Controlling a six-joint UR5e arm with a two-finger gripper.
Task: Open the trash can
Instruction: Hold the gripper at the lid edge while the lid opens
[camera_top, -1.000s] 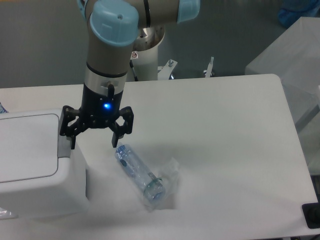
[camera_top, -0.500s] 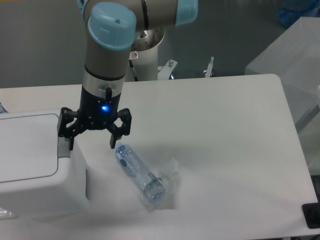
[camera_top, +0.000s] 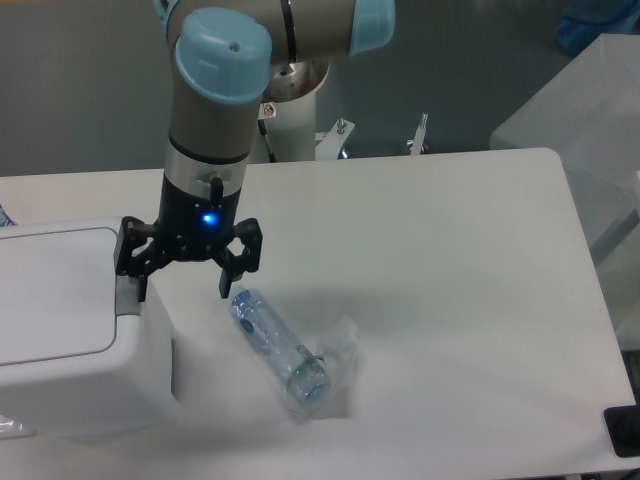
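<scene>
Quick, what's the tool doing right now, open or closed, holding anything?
Tool: open and holding nothing, with one finger at the grey tab on the edge of the trash can.

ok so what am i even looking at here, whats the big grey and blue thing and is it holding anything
It is a robot arm, seen by one fixed camera looking down at a white table. At its lower end is a black gripper with two fingers, spread open and holding nothing. One finger is right at the small grey tab on the edge of the white trash can, whose lid looks closed. A crushed clear plastic bottle lies on the table beside the trash can, apart from the gripper.
</scene>
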